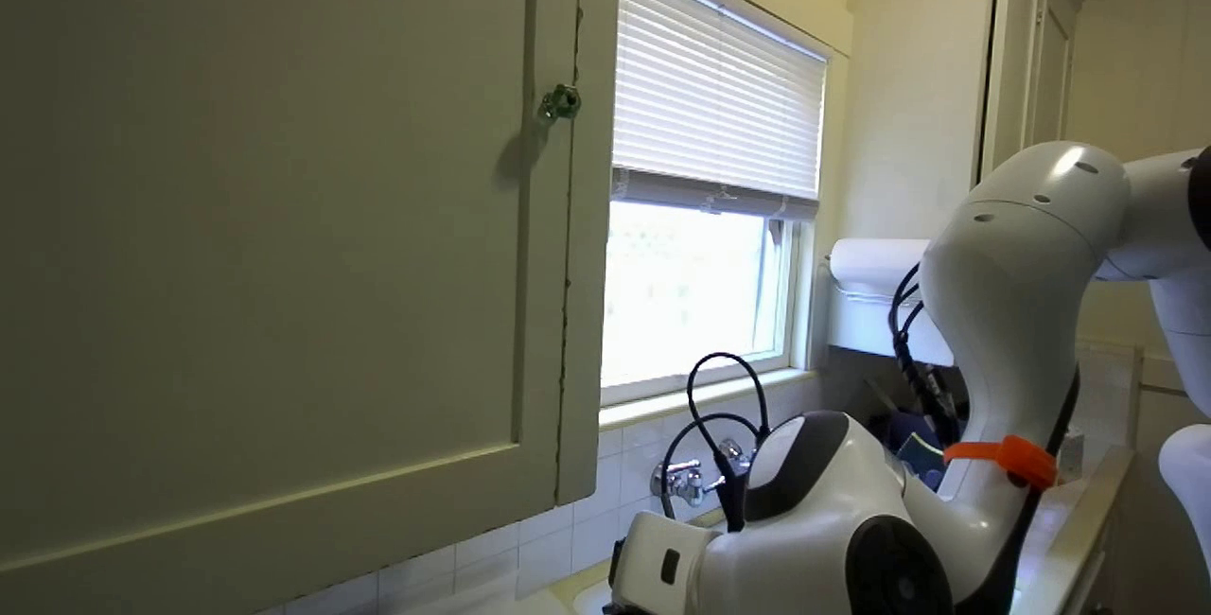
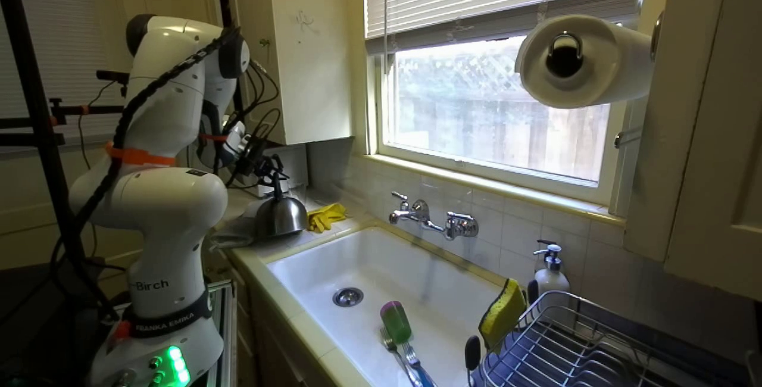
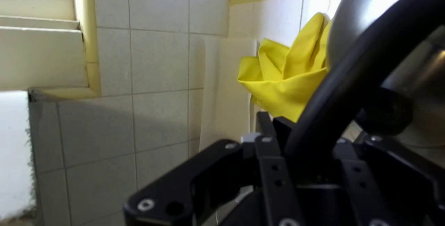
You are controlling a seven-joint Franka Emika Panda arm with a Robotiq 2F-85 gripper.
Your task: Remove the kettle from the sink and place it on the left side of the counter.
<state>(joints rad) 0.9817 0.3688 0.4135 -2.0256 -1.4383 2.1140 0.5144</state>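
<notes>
The kettle (image 2: 281, 215) is a silver dome with a black arched handle (image 3: 365, 59). In an exterior view it is at the counter (image 2: 360, 215) left of the white sink (image 2: 309, 265), tilted slightly. I cannot tell if its base touches the surface. My gripper (image 2: 271, 167) is above it. In the wrist view the handle passes between the fingers of my gripper (image 3: 306, 142), which are closed around it; the right fingertip is mostly hidden. The kettle's body (image 3: 361, 14) shows at the upper right. The arm hides the gripper and kettle in an exterior view.
A yellow glove (image 2: 326, 217) lies right beside the kettle, a grey cloth (image 2: 238, 232) to its left. A wall cabinet (image 2: 315, 47) hangs above. The chrome faucet (image 2: 428, 220) juts over the sink, which holds a green cup (image 2: 396, 321) and forks. A dish rack (image 2: 595, 327) stands right.
</notes>
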